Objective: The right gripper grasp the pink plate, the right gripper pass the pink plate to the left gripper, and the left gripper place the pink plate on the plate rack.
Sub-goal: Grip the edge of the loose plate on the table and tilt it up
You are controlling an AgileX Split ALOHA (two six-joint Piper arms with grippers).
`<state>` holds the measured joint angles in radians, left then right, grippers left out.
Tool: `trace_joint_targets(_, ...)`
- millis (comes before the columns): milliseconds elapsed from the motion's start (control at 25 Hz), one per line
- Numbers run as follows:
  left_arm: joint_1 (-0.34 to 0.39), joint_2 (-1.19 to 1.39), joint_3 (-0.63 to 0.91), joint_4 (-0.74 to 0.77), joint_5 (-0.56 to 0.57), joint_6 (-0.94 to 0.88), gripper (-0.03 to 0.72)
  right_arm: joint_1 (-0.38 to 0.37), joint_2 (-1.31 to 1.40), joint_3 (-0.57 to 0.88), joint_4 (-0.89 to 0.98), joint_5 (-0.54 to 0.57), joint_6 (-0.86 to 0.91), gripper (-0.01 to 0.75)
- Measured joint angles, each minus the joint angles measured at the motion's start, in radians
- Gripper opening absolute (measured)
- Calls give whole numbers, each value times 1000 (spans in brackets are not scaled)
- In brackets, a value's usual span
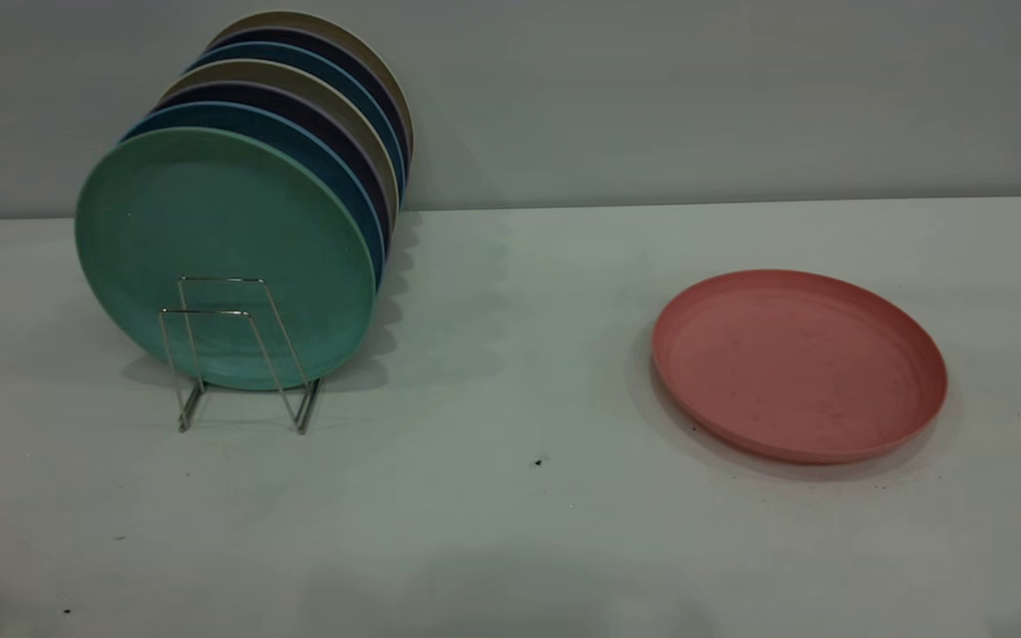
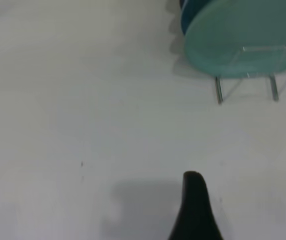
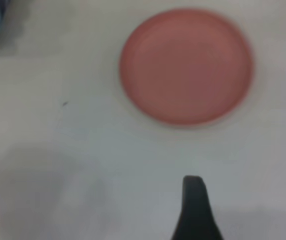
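On the table's right half, the pink plate (image 1: 798,365) lies flat and face up, well apart from the plate rack (image 1: 240,354) at its 9 o'clock. That rack carries a teal-green plate (image 1: 225,257) in front and blue and beige ones behind. Neither arm appears in the exterior view. Each wrist view shows only one dark fingertip, so whether the right gripper (image 3: 197,207) or left gripper (image 2: 197,205) is open cannot be told. The plate is probably light, stiff, smooth plastic; its raised rim offers the only purchase.
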<state>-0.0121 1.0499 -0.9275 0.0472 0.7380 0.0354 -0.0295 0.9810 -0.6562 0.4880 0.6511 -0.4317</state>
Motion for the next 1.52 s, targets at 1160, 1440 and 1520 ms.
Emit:
trace_joint_targets(1160, -374, 828, -300, -743, -165, 593, 582, -203, 1253, -548, 543, 25, -504, 554)
trace_joint_targets(1440, -376, 828, -306, -750, -165, 594, 582, -203, 1367, -635, 591, 37, -514, 518)
trace_joint_targets(1520, -376, 828, -306, -751, -165, 594, 582, -203, 1385, -646, 627, 37, -534, 507)
